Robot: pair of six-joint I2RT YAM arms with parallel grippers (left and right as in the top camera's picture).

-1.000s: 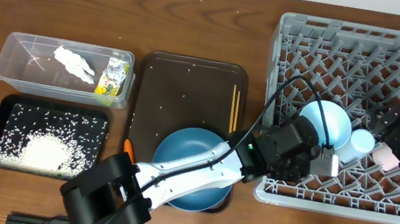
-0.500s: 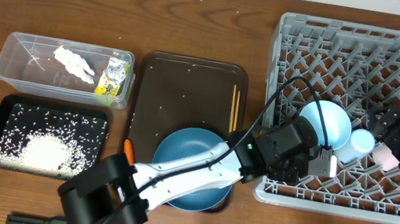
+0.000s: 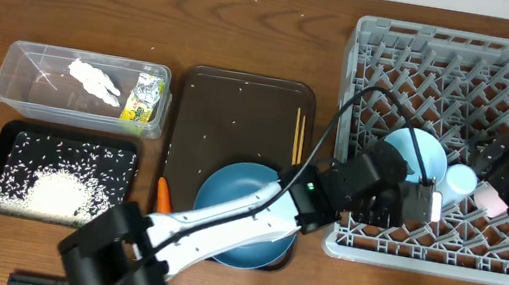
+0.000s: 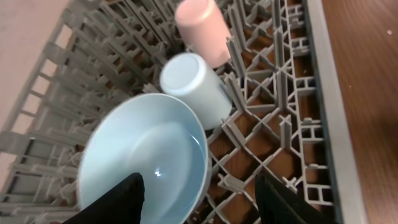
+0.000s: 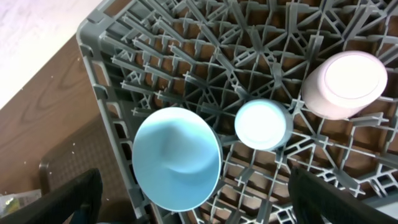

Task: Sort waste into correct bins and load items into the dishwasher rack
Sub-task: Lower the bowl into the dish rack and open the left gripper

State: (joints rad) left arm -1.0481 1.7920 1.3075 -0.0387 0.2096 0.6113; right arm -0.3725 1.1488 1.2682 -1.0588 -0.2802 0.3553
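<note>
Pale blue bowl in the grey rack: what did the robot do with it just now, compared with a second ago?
The left gripper spread its fingers, letting go of the pale light-blue bowl, and its arm shifted slightly. The bowl, small light-blue cup and small pinkish-white cup stayed put in the large grey plastic rack; the right gripper stayed open.
</note>
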